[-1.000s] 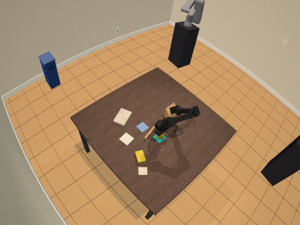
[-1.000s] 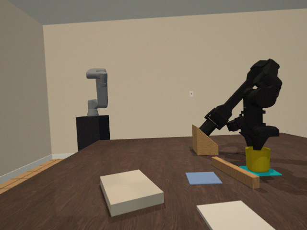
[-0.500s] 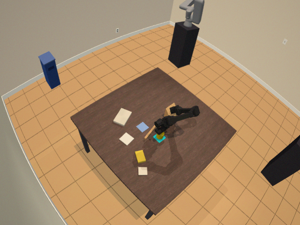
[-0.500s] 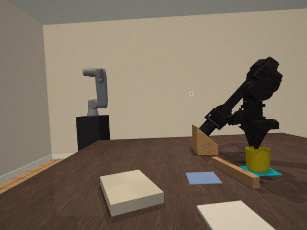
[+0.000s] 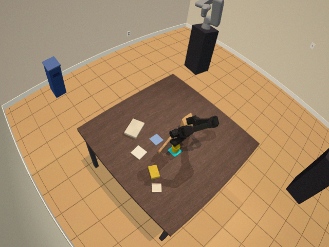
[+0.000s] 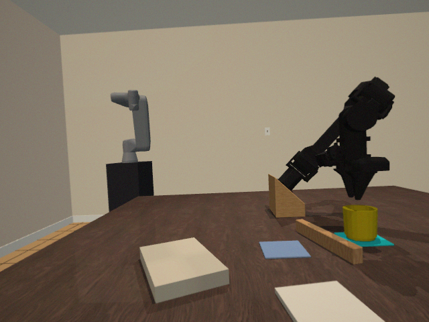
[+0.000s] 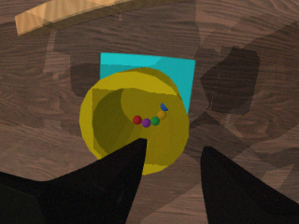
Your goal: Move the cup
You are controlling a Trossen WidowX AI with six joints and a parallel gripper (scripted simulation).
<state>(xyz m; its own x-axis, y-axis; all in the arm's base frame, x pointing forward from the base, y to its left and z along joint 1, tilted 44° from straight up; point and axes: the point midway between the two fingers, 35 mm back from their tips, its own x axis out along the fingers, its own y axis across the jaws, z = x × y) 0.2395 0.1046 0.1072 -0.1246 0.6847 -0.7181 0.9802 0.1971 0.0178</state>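
Note:
The yellow cup stands upright on the cyan pad. Several small marbles, among them a green marble and a red marble, lie inside it in the wrist view. The blue pad lies bare on the other side of a wooden bar. My gripper is open and empty, with its fingertips a little above the cup's rim. In the wrist view one finger overlaps the cup and the other is off to its right.
The wooden bar lies between the pads. A wooden wedge stands near the arm. A thick cream block, a thin cream slab, a yellow block and a small pale block lie on the table.

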